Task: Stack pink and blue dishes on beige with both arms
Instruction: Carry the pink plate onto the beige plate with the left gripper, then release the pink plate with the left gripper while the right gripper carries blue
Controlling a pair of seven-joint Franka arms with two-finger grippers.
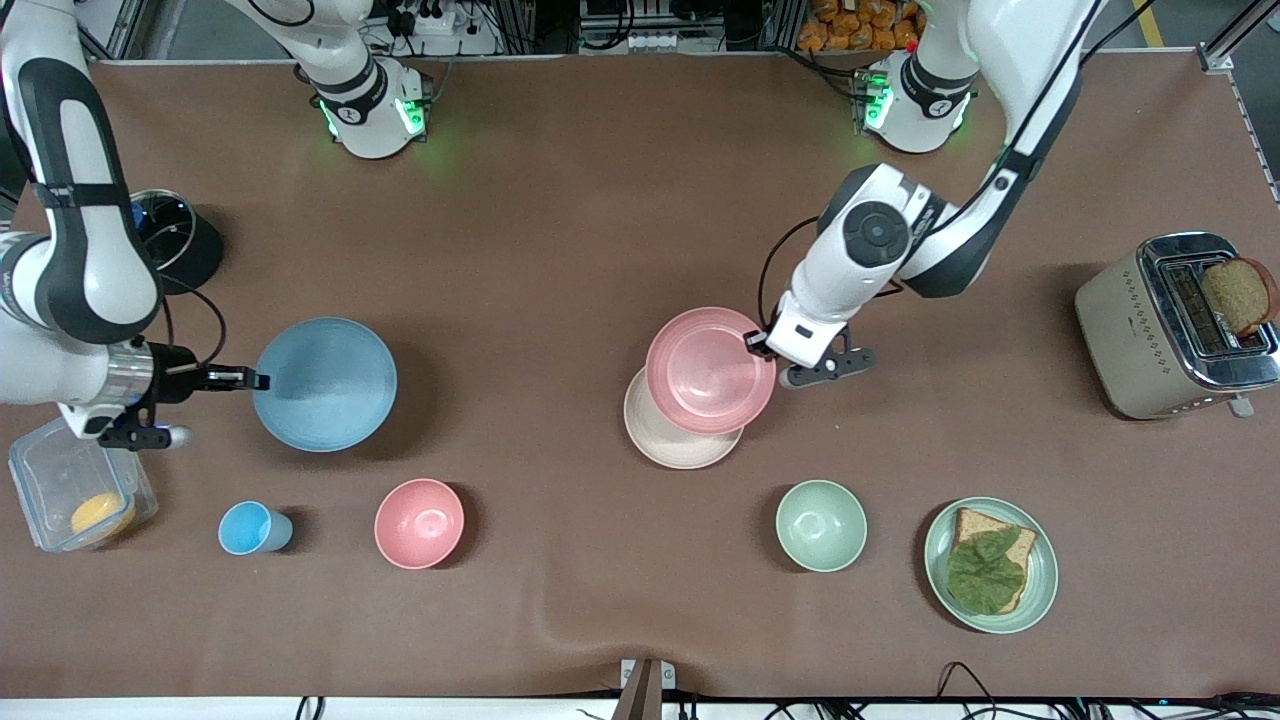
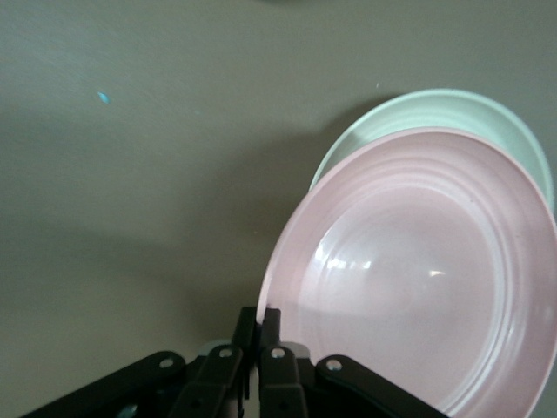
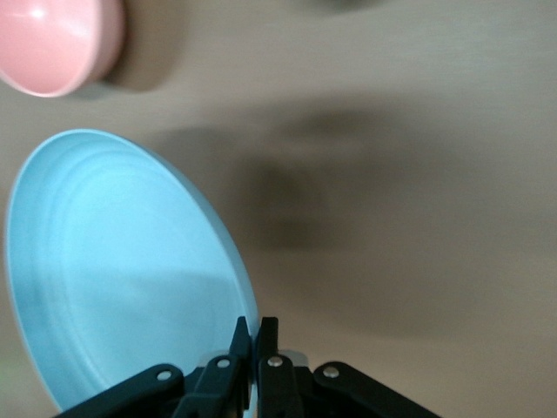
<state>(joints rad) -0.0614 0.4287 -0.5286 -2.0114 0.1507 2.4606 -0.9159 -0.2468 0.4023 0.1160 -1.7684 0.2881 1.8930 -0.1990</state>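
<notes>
Gripping the pink plate (image 1: 710,368) by its rim, the left gripper (image 1: 757,343) is holding it over the beige plate (image 1: 660,440), fingers (image 2: 270,348) pinched narrow on the edge nearest the left arm's end of the surface (image 1: 560,230). From the front, the pink plate is covering most of the beige one, whose uncovered crescent is showing on the side nearer the front camera. In the left wrist view the pink plate (image 2: 418,270) is tilting above the beige rim (image 2: 418,109).

Toward the right arm's end, the right gripper (image 1: 250,379) is clamping the rim of the blue plate (image 1: 325,384), its fingers (image 3: 261,348) closed narrow on the edge. The blue plate (image 3: 122,270) is held in the air well apart from the other two plates, with the pink bowl (image 1: 419,523) and blue cup (image 1: 250,528) nearer the front camera.
</notes>
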